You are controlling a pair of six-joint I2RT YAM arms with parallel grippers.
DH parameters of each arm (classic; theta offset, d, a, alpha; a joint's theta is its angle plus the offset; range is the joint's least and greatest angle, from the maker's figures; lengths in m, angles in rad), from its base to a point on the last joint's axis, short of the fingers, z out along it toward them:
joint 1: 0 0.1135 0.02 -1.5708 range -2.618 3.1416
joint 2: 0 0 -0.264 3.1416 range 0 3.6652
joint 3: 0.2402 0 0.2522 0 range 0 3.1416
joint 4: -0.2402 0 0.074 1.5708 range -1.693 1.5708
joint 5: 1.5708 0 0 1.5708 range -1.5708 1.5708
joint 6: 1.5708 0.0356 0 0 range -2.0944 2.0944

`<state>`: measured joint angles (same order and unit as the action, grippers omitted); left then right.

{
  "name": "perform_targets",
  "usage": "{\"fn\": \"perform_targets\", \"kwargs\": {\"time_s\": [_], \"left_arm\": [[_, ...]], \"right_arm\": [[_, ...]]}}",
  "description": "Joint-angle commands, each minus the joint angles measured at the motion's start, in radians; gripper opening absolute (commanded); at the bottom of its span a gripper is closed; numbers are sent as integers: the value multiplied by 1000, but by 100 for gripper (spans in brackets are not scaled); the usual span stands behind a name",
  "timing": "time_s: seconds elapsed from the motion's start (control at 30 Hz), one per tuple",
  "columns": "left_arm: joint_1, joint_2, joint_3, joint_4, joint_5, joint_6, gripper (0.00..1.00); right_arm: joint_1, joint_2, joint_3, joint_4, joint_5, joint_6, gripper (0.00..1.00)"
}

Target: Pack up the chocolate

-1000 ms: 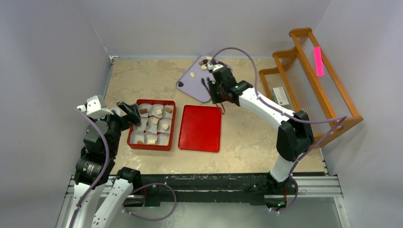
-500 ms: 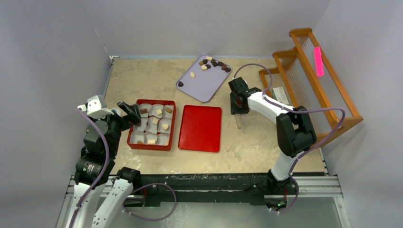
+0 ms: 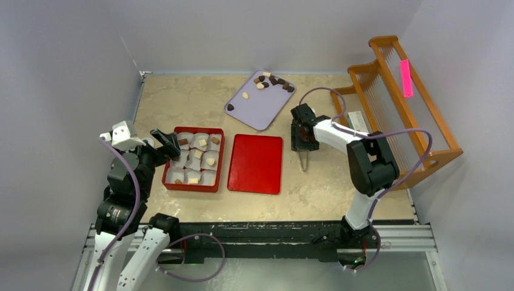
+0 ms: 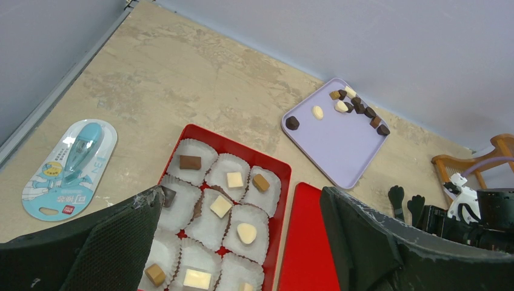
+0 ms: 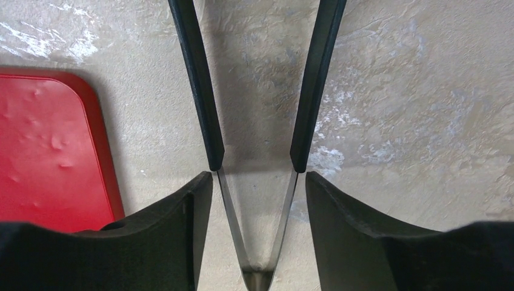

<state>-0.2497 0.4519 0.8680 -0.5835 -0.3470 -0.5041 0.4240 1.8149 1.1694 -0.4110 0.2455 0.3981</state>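
Observation:
Loose chocolate pieces (image 3: 273, 80), cream and dark brown, lie at the far end of a lilac tray (image 3: 257, 106), which also shows in the left wrist view (image 4: 345, 145). A red box (image 3: 193, 188) holds white paper cups, most with one chocolate (image 4: 246, 233). Its red lid (image 3: 254, 163) lies to its right. My right gripper (image 3: 301, 142) is low over the table right of the lid. Its jaws stand apart on either side of metal tongs (image 5: 200, 91) with black sleeves, which are spread open. My left gripper (image 3: 165, 142) hovers open and empty over the box's left edge.
A wooden rack (image 3: 400, 103) with a pink tag (image 3: 406, 77) stands at the right edge. A blue correction-tape pack (image 4: 66, 163) lies left of the red box. Grey walls close in the table at the back and sides.
My right gripper has moved from over the lilac tray to the right and toward me, taking the tongs down to the table beside the red lid. The left arm has not moved.

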Motion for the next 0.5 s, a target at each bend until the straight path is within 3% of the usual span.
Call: {"fn": "perform_targets", "kwargs": {"time_s": [0.0,0.23,0.47], "left_arm": [[3,9,-6,47,3,17,100],[3,8,-6,47,2,16,100],[3,4,-5,46,2,16,100]], "right_arm": [[-3,-17,1,-9,21,9,64],[-1,-88,10,-17,16,-18,76],[58,-198,-7,45,-65,-197,67]]}}
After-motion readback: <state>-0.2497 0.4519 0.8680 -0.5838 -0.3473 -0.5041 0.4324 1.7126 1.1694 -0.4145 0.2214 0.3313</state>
